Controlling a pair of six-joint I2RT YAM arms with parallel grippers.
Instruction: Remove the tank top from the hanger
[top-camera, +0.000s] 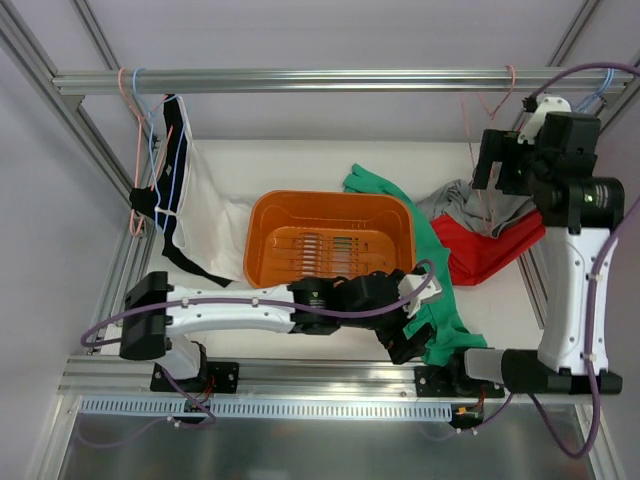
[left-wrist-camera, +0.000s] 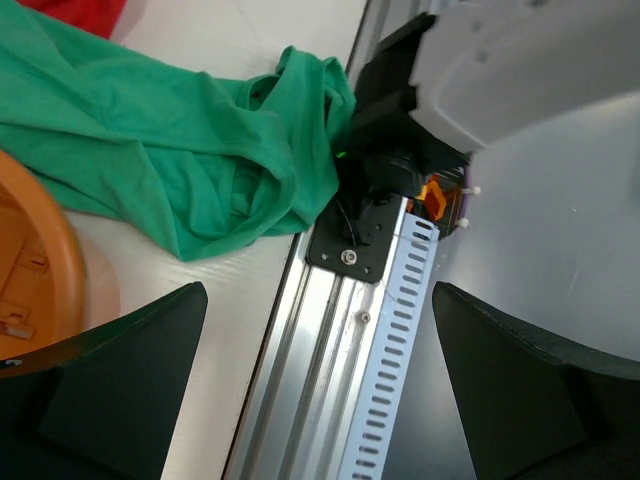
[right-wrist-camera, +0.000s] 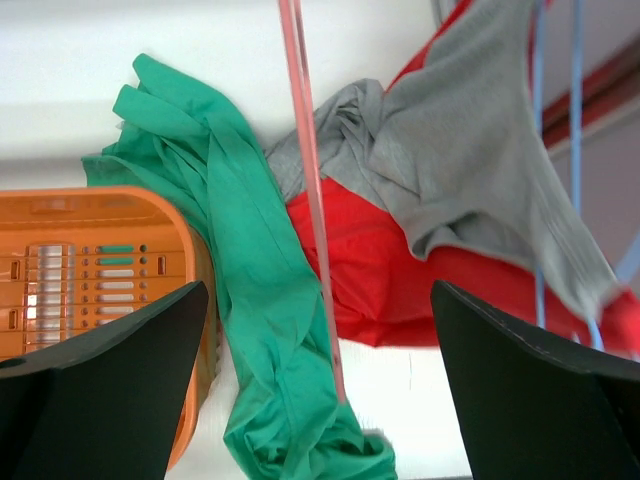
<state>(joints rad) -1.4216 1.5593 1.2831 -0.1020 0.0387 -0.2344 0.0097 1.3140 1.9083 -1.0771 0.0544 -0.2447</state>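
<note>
A white bench (top-camera: 300, 165) carries an orange plastic basket (top-camera: 330, 197) left of the right hand (right-wrist-camera: 320, 300). The grey knit tank top (right-wrist-camera: 470, 150) is under that hand's spread fingers, draped over red cloth (right-wrist-camera: 370, 270). The left hand (left-wrist-camera: 318, 295) gapes too.

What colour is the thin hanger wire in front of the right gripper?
Pink. The hanger wire shows best in the right wrist view.

White table (top-camera: 300, 165) inside an aluminium frame (top-camera: 300, 80) (pale walls (top-camera: 40, 200) around).
</note>
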